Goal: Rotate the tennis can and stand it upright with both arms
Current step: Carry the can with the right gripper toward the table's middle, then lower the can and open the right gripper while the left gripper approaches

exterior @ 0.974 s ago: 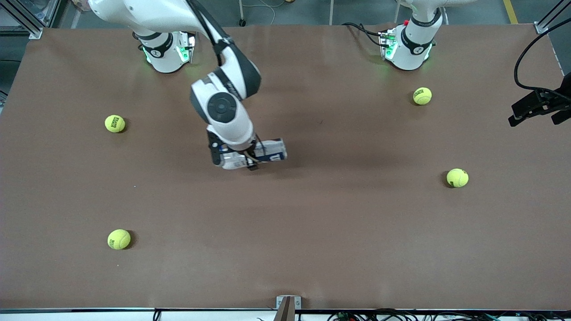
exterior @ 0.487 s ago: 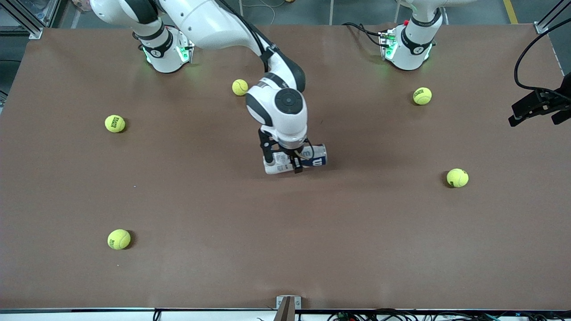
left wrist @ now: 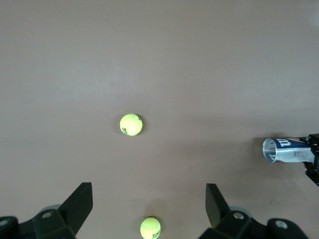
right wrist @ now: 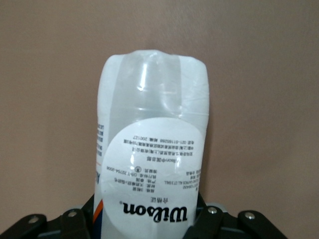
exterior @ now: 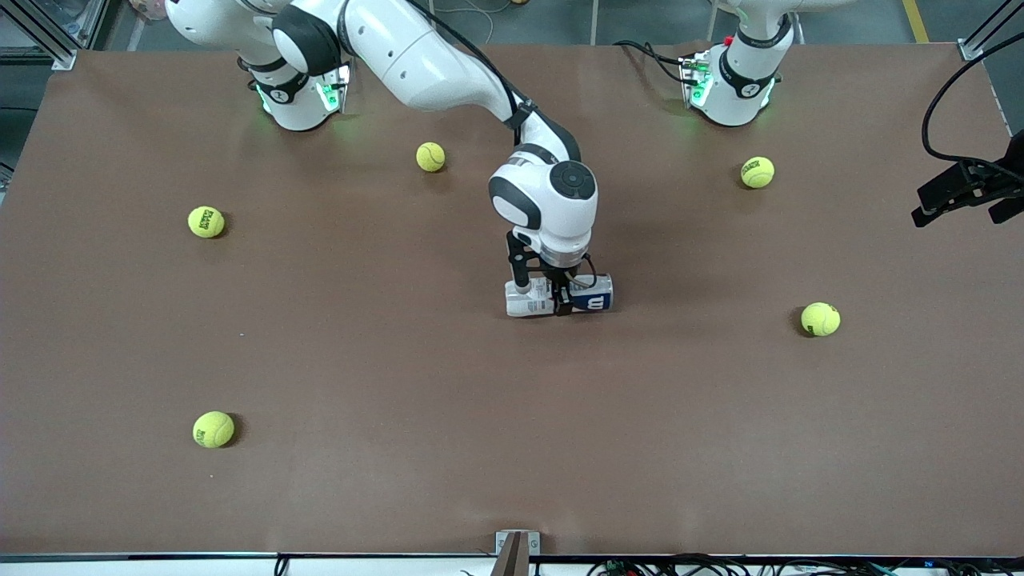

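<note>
The right tool (exterior: pixel 560 302) has carried the tennis can (exterior: pixel 558 295) along the worktop (exterior: pixel 400 384), away from the right arm's end and toward the left arm's end. A moment ago the can was closer to the right arm's base. Now it is near the middle of the worktop. I think this brings the can to a spot where the left arm can reach it too, since the job needs both arms.

The can is lying on its side, so it has not been stood up yet. The right tool is closed around the middle of it and holds it tight.

The left tool (left wrist: pixel 149 209) is up in the air over the left arm's end of the worktop. Its two fingers are spread wide and hold nothing. That arm is waiting.

The can is a long round tube of clear, shiny plastic. It has a dark blue and white label with a big white letter on it. One end is open, and no balls can be seen inside. It looks smooth and slippery.

The worktop is flat, brown and dull. Five fuzzy yellow-green balls (exterior: pixel 430 157) sit on it, well apart from each other.
</note>
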